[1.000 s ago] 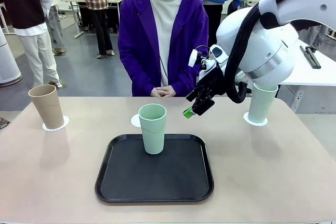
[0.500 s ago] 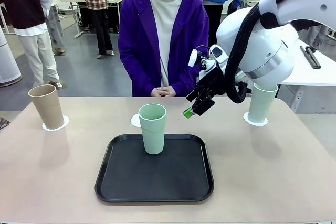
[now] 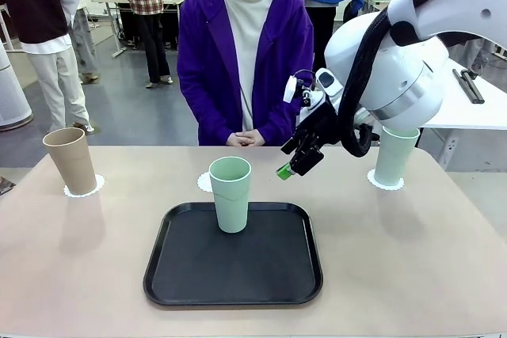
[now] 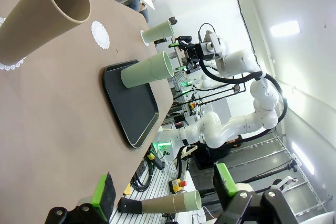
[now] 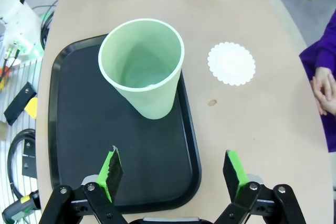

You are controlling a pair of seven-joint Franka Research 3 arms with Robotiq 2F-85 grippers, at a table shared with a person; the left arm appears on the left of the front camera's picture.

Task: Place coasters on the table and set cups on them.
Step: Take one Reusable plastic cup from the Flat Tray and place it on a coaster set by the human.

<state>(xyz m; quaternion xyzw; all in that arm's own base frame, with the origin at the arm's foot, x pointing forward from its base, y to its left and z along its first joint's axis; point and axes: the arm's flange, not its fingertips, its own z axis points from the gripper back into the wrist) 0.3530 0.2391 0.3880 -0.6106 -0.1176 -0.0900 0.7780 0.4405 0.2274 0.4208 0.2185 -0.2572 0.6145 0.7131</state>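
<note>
Your right hand [image 5: 173,174] hangs with its fingers spread wide above the black tray [image 3: 182,275], just short of the mint cup [image 3: 230,194] standing on it. If you close too high or off-centre, you could tip the tall cup. The empty coaster [image 5: 231,63] lies just past the tray's far edge, near the person's hands [image 3: 244,139]. You must clear the tray's raised lip, but the bench [image 3: 444,259] has open room on either side.

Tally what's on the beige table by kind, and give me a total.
Cups: 3 (tan cup, middle mint cup, right mint cup)
Coasters: 3 (left coaster, middle coaster, right coaster)
Tray: 1
Total: 7
</note>
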